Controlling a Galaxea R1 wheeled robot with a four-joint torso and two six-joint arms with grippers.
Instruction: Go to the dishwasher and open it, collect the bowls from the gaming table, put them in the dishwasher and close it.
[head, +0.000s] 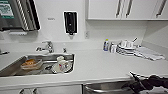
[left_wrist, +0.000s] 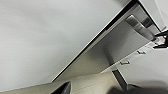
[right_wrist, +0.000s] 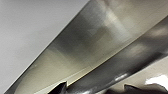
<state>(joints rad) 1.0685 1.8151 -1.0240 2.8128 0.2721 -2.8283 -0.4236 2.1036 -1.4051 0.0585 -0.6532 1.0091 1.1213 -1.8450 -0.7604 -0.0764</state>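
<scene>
The dishwasher (head: 107, 88) is a stainless-steel front under the white counter, at the lower right of the head view. My right gripper (head: 133, 82) hangs at its top edge, just below the counter lip. In the right wrist view the long bar handle (right_wrist: 130, 62) runs across the steel front (right_wrist: 95, 42) and passes between the two spread fingertips of my right gripper (right_wrist: 97, 90), which is open. The left wrist view looks along the dishwasher (left_wrist: 117, 42) to its handle (left_wrist: 140, 26), where the right gripper (left_wrist: 161, 38) sits. The bowls and the gaming table are out of view.
A steel sink (head: 15, 67) at the left holds mugs and a container, with a faucet (head: 47, 46) behind it. A black dispenser (head: 70, 22) hangs on the wall. A bottle (head: 106, 45) and stacked dishes (head: 127, 46) stand at the back right, under upper cabinets (head: 110, 8).
</scene>
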